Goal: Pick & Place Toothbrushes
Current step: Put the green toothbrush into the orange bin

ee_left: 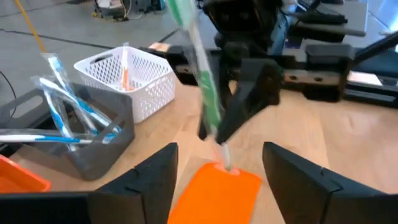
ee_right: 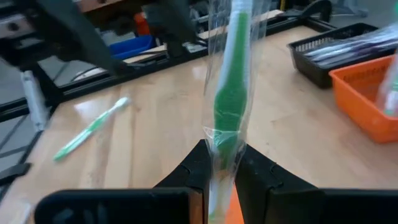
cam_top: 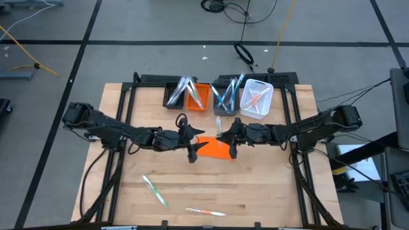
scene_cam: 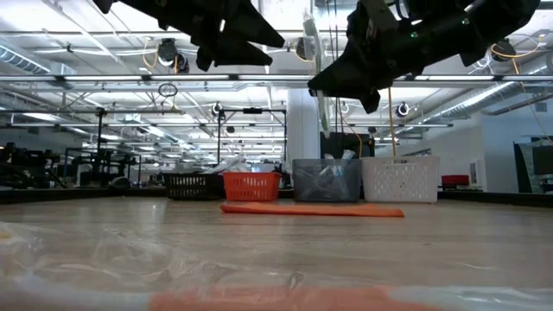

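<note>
Our right tool (ee_right: 221, 171) is clenched on a wrapped green toothbrush (ee_right: 231, 93), its long axis upright above the orange sheet (cam_top: 214, 149). The left tool (ee_left: 217, 177) hangs released just opposite, the nearer arm for a handover.

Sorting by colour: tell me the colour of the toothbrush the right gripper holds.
Green toothbrush, clearest in right wrist view.
</note>
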